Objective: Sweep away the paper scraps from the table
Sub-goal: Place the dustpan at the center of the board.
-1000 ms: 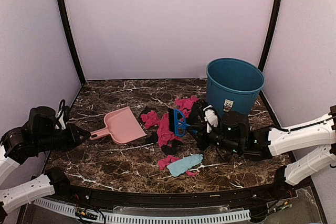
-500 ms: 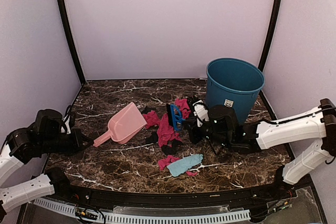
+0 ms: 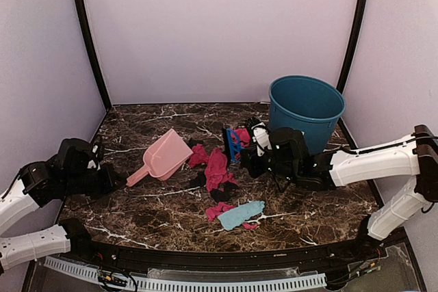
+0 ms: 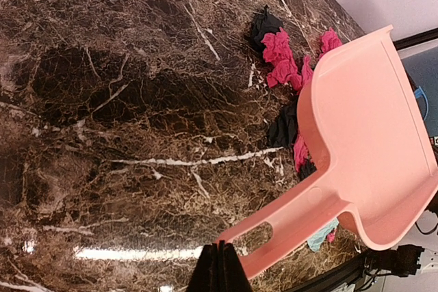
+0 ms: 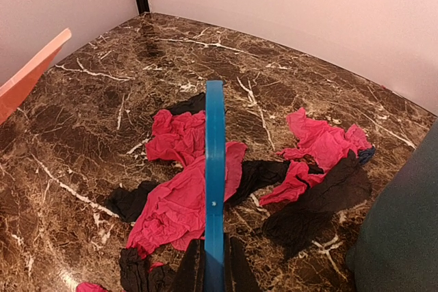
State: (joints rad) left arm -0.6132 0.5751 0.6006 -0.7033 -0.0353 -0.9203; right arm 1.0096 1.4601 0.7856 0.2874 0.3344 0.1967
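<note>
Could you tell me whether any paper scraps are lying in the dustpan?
No, the dustpan is bare inside; the scraps lie on the table.

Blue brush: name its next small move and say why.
Probably lower the brush, held in the right tool, onto the table behind the paper scraps and drag toward the dustpan in the left tool; the scraps lie between them.

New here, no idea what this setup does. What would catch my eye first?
A heap of magenta and black paper scraps lies in the middle, one light blue scrap nearer the front. The left hand holds a pink dustpan by its handle left of the heap; the right hand holds a blue brush on its other side. A teal bin stands back right.
</note>
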